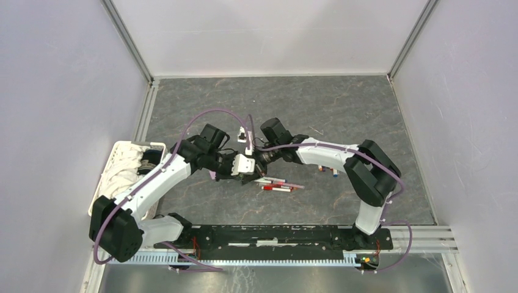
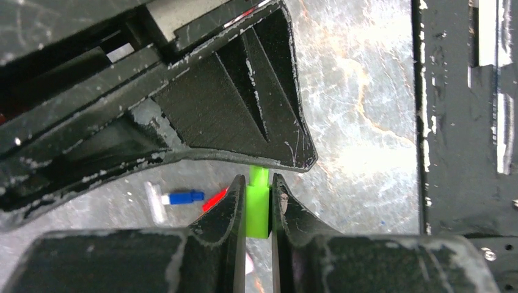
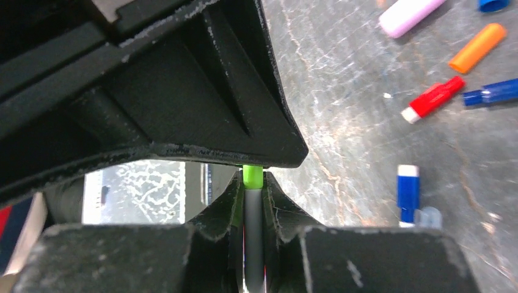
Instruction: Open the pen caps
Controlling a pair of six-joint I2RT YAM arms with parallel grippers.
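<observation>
My left gripper point(image 2: 258, 183) is shut on a bright green pen cap point(image 2: 258, 213). My right gripper point(image 3: 253, 177) is shut on the grey barrel point(image 3: 253, 226) of the same pen, whose green end point(image 3: 252, 176) shows at the fingertips. The two grippers meet tip to tip above the table's middle, left point(image 1: 249, 174) and right point(image 1: 262, 160). Whether the cap is off the pen is hidden by the fingers. A few more pens point(image 1: 278, 185) lie just right of the grippers.
Loose caps lie on the grey table: lilac point(image 3: 408, 13), orange point(image 3: 477, 47), red point(image 3: 432, 99) and blue point(image 3: 407, 186) ones; a few show under the right forearm point(image 1: 330, 170). A white basket point(image 1: 122, 149) holding cloth stands at the left edge.
</observation>
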